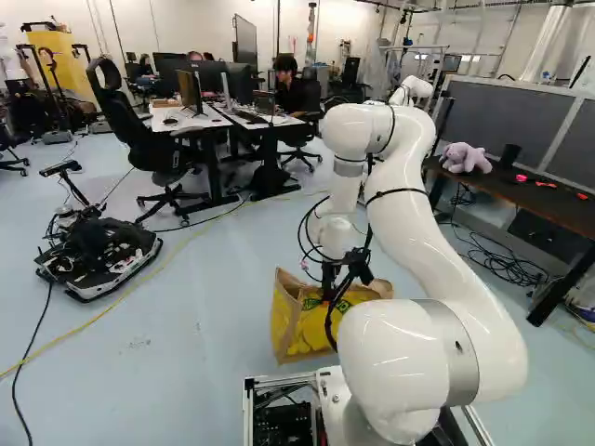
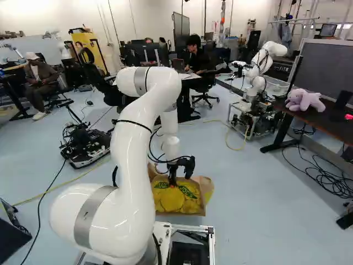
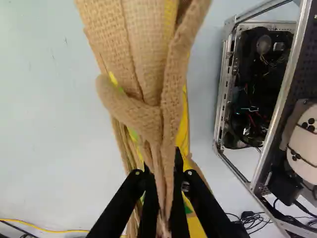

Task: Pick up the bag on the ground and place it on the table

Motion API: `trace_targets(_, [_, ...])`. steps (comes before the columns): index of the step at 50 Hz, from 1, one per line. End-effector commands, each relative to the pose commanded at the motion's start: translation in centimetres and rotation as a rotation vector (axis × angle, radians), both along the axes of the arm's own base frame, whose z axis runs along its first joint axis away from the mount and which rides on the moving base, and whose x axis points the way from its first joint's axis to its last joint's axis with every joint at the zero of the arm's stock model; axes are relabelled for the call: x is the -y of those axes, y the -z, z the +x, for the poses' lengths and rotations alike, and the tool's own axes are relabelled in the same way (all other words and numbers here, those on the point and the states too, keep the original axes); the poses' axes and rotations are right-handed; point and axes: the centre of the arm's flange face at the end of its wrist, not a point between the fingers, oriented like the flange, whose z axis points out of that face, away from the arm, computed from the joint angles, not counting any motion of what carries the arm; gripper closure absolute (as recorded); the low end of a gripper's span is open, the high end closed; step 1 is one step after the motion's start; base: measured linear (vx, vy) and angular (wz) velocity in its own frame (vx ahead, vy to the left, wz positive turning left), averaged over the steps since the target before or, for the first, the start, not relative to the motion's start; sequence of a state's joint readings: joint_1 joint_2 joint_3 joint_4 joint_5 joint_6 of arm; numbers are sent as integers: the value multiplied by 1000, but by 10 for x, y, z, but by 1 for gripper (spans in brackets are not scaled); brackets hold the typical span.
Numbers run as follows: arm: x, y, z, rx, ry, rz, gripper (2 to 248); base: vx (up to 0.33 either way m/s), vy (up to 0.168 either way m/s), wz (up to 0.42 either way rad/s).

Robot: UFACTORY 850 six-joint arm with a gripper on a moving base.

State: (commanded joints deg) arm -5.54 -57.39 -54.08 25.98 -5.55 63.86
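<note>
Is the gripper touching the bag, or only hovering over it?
Touching. The wrist view shows the bag with its gathered fabric squeezed between both fingers of the gripper.

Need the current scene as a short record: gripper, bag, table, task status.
gripper: shut on bag
grip: tan cloth at bag's top
bag pose: roughly upright, ahead of base
bag support: looks to be floor; slight lift cannot be ruled out
table: dark, at right of left base view
on table: purple plush, other items
status: bag not on table yet
</note>
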Motion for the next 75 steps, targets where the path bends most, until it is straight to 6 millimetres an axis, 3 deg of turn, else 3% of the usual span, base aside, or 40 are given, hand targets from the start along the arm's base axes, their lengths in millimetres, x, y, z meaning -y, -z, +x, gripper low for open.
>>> trace_targets(75, [0,-106,-134,81,13,-84,228,0,0,0])
